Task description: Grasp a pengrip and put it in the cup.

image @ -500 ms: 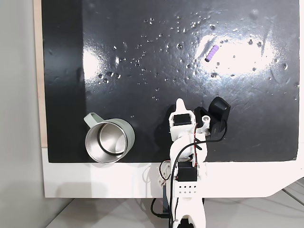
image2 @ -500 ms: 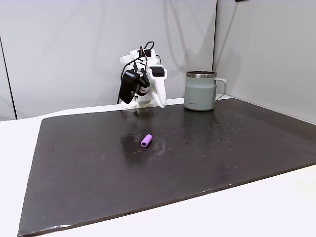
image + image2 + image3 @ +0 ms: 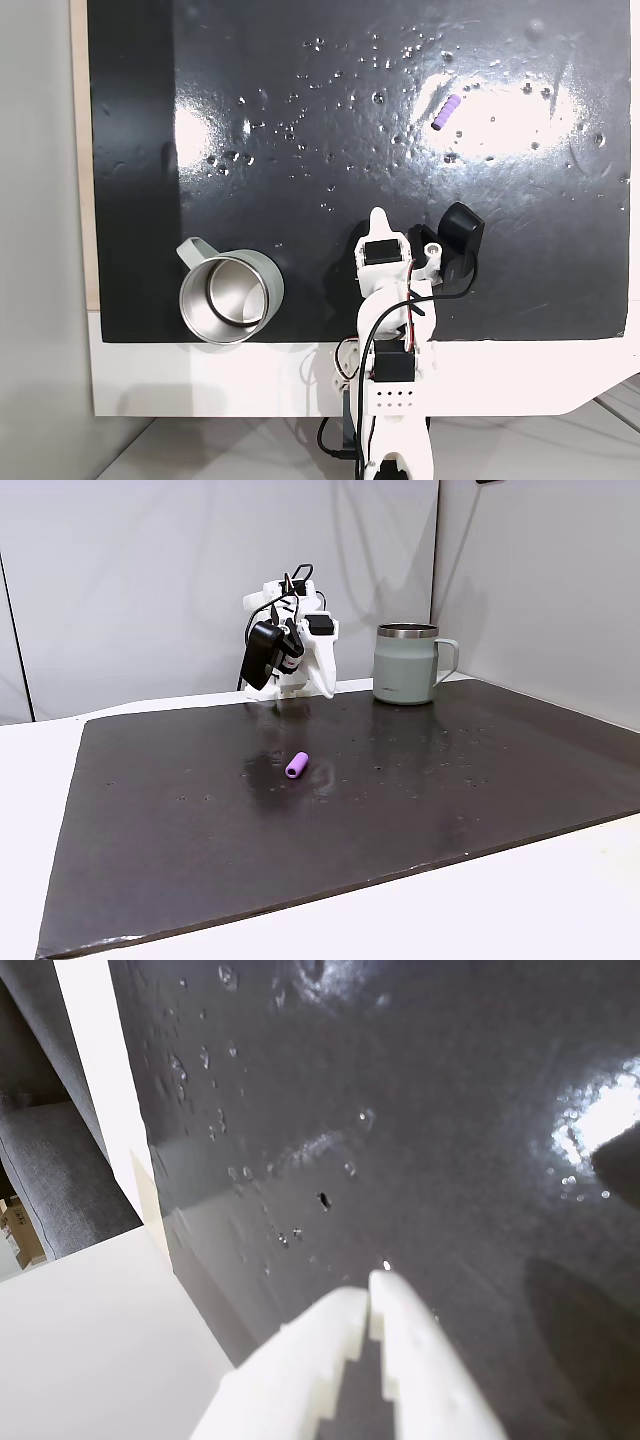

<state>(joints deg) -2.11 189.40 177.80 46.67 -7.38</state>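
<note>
Your claw (image 3: pixel 368 1295) is pressed together and folded back near the cup (image 3: pixel 231 298), so spread it before reaching across the desk (image 3: pixel 300 80) to the far-off pengrip (image 3: pixel 446 113).

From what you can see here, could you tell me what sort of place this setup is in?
Probably a small indoor robotics test bench, not a kitchen: a white arm sits at the edge of a shiny black mat on a white table, backed by bare pale wall panels, with just a cup and a pengrip.
</note>
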